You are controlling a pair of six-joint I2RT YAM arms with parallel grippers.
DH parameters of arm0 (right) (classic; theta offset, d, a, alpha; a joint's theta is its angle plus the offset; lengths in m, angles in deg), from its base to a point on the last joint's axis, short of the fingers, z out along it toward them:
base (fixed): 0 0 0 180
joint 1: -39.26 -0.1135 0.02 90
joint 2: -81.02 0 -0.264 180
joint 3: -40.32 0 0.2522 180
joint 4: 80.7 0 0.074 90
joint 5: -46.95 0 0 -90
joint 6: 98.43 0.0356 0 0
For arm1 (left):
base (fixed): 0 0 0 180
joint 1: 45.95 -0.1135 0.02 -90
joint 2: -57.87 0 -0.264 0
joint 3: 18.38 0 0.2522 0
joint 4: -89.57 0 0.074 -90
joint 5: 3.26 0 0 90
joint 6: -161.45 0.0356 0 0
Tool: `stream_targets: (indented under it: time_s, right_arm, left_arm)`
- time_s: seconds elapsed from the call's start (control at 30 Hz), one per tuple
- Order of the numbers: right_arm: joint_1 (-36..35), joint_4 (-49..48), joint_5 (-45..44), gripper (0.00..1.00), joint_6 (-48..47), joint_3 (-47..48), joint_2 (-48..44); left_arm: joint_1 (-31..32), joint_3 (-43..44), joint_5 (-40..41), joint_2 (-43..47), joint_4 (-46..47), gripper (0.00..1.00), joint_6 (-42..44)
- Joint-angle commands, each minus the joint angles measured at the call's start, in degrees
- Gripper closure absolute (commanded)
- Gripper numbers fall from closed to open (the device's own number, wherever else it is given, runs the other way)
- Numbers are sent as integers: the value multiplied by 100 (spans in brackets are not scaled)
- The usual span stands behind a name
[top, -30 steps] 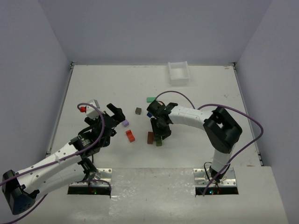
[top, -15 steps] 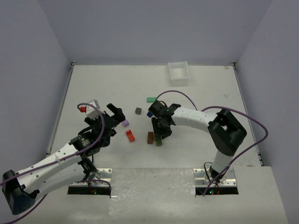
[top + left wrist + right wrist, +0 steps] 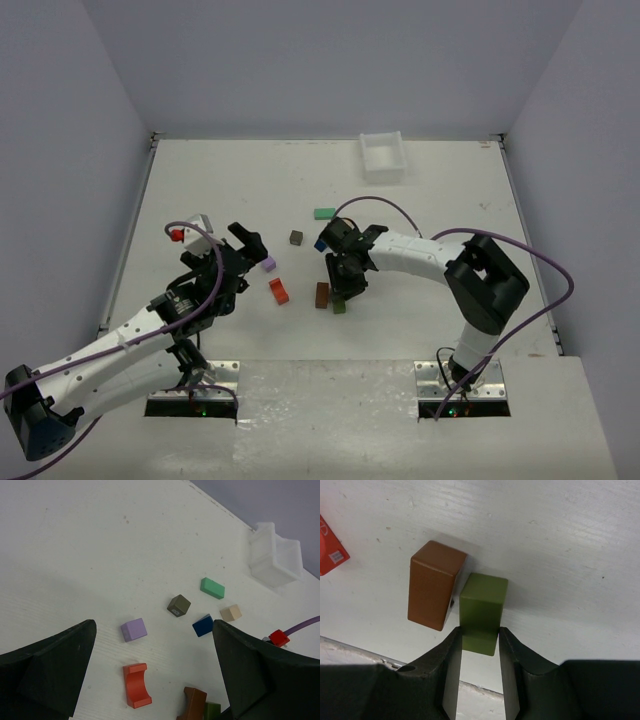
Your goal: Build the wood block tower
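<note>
**No tower yet: every block lies single on the table (image 3: 200,180), so all the stacking is left to do.**

Nearest the bases, the olive block (image 3: 482,605) sits between the fingers of the right gripper (image 3: 479,632). They flank its near end and seem to touch both sides, though I cannot tell whether they grip. The brown block (image 3: 434,584) is just beside it at nine o'clock, and the red-orange arch (image 3: 136,685) lies further out the same way. Toward twelve o'clock, apart from one another, lie the purple cube (image 3: 134,629), grey cube (image 3: 178,605), blue block (image 3: 203,625), beige block (image 3: 230,612) and green block (image 3: 212,588). The left gripper (image 3: 250,243), jaws spread wide and empty, hangs at ten o'clock of the purple cube.
</note>
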Motion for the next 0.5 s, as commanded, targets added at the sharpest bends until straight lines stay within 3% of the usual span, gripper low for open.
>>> stream_targets:
  time_s: [0.0, 0.47]
  right_arm:
    - [31, -210, 93, 68, 51, -24, 59]
    - [48, -271, -273, 77, 382, -129, 94]
  left_arm:
    - [39, -31, 88, 77, 101, 0, -4]
    - [38, -56, 88, 146, 84, 0, -38]
